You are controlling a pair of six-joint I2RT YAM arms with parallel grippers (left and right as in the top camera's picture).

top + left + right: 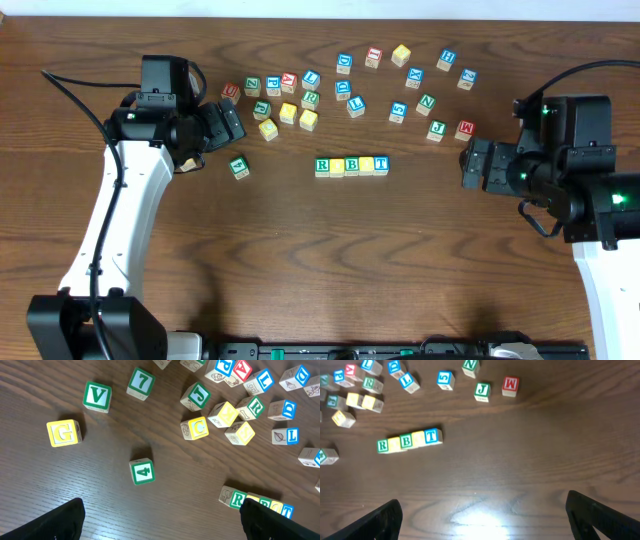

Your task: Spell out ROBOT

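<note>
Block row (351, 165) reads R, yellow, B, yellow, T on the table (300, 270).

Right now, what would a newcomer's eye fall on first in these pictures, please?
First, the neat row of blocks in the middle of the table, reading R, B, T with yellow blocks between. Then the loose scatter of blocks beyond it, and a green 4 block lying alone.

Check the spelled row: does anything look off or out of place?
The row is straight and tight, but only R, B and T read clearly. The two yellow blocks between them show no legible letter in any view, so the O's cannot be confirmed. Nothing looks spilled or damaged.
</note>
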